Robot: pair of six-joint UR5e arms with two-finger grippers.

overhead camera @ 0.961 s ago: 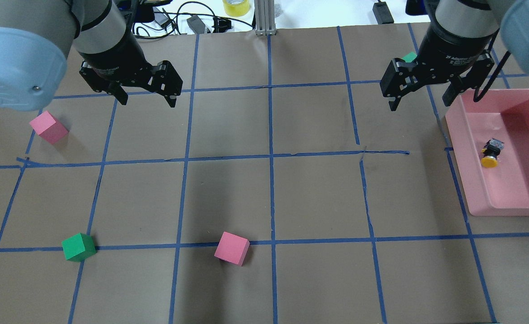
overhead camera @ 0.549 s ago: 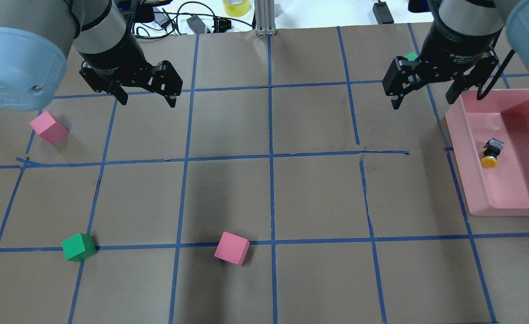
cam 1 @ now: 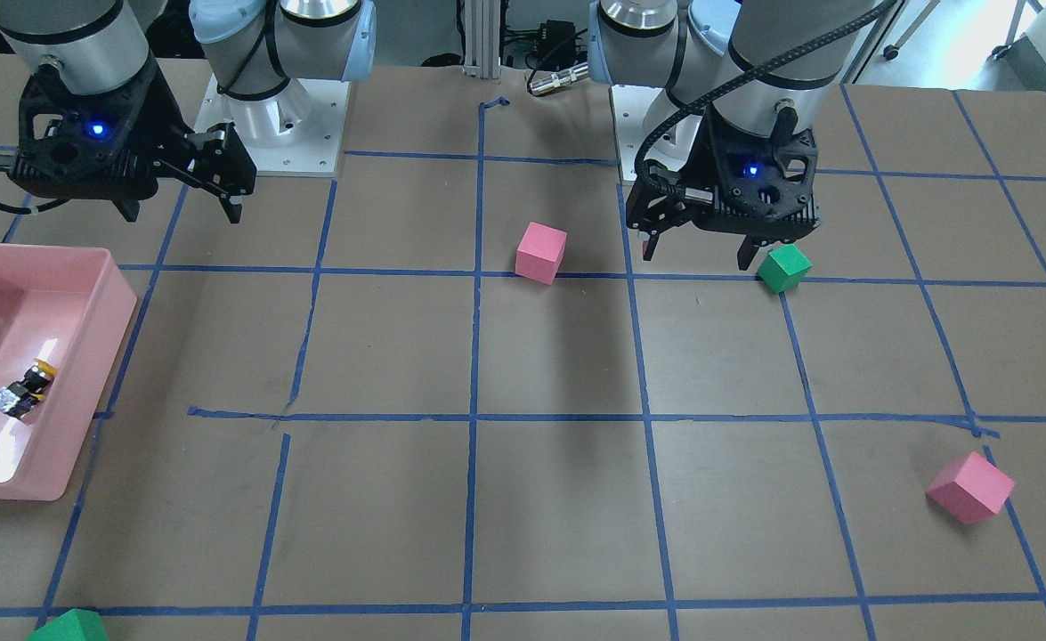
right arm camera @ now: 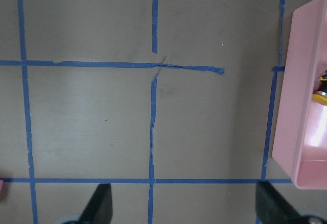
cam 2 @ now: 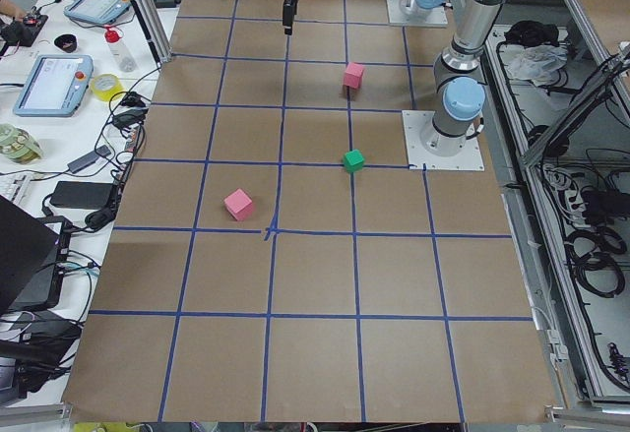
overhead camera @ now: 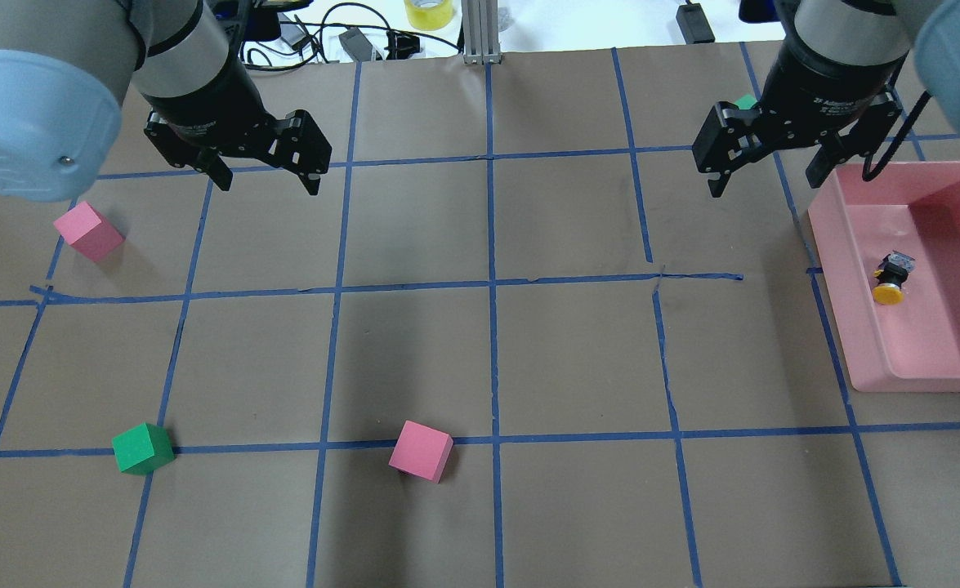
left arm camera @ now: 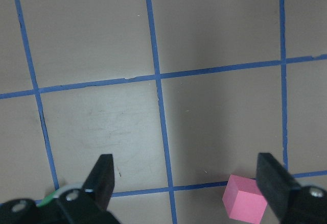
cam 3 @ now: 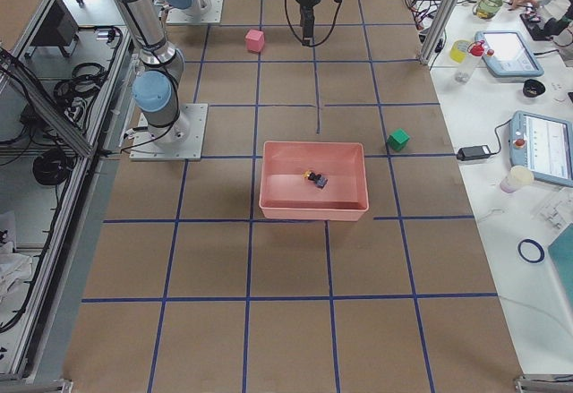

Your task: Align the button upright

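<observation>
Overhead exterior: button (overhead camera: 890,280) on its side in pink tray (overhead camera: 937,335), apart from open-fingered right tool (overhead camera: 764,188).

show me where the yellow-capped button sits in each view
exterior front-facing: button far left, on its side
overhead exterior: button far right
exterior left: not visible
exterior right: button at centre
left wrist: not in it
right wrist: button at right edge, cropped
shared landmark: the pink tray holding it

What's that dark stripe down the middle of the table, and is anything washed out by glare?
Overhead view: only a soft shadow on the table, no object. Left wrist view: the table looks dimmer toward the right. Right wrist view: glare bleaches the floor of the pink bin near the button.
</observation>
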